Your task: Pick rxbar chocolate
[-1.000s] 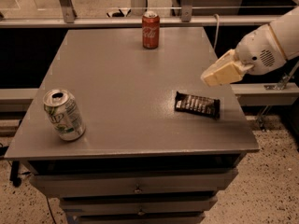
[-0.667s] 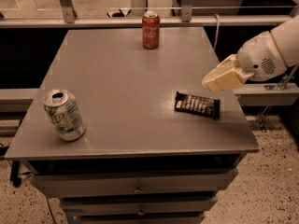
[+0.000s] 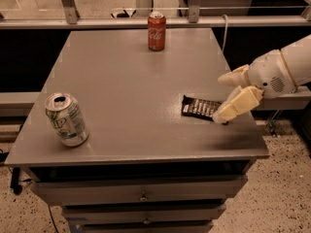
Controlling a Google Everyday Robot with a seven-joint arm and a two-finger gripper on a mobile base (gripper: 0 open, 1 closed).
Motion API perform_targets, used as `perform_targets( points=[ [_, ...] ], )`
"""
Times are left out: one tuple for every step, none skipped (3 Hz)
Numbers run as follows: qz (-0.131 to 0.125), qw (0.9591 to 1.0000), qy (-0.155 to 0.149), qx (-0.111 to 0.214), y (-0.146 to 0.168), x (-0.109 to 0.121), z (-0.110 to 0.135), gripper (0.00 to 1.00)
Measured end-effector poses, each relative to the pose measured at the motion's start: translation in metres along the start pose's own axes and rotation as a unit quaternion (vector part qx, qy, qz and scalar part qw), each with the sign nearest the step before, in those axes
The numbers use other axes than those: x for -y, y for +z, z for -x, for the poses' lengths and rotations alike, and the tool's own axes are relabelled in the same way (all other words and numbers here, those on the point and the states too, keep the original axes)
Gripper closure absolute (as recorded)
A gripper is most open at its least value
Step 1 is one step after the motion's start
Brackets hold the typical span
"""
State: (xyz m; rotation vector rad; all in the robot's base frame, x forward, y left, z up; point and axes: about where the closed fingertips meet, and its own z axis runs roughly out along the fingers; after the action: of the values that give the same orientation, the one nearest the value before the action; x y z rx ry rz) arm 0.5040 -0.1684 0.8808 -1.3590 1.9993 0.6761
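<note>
The rxbar chocolate (image 3: 198,108), a flat black wrapper with white lettering, lies on the grey table (image 3: 121,96) near its right front edge. My gripper (image 3: 220,98) reaches in from the right, low over the bar's right end. Its two cream fingers are spread apart and hold nothing. The near finger (image 3: 237,105) covers the bar's right end; the far finger (image 3: 233,77) sits behind the bar. I cannot tell whether either finger touches the bar.
A red cola can (image 3: 156,31) stands at the table's back middle. A green-and-white can (image 3: 66,119) stands near the front left corner. A rail (image 3: 146,21) runs behind the table. Drawers (image 3: 141,193) are below the front edge.
The gripper has come down and forward from above the table's right edge to the bar's right end, and its fingers now show spread apart. The bar and cans have not moved.
</note>
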Motion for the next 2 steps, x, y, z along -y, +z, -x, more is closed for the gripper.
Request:
perform_targets(
  points=[
    [0.0, 0.9999, 0.013, -0.002, 0.006, 0.0, -0.019, 0.0],
    [0.002, 0.9999, 0.015, -0.002, 0.014, -0.002, -0.034, 0.0]
  ],
)
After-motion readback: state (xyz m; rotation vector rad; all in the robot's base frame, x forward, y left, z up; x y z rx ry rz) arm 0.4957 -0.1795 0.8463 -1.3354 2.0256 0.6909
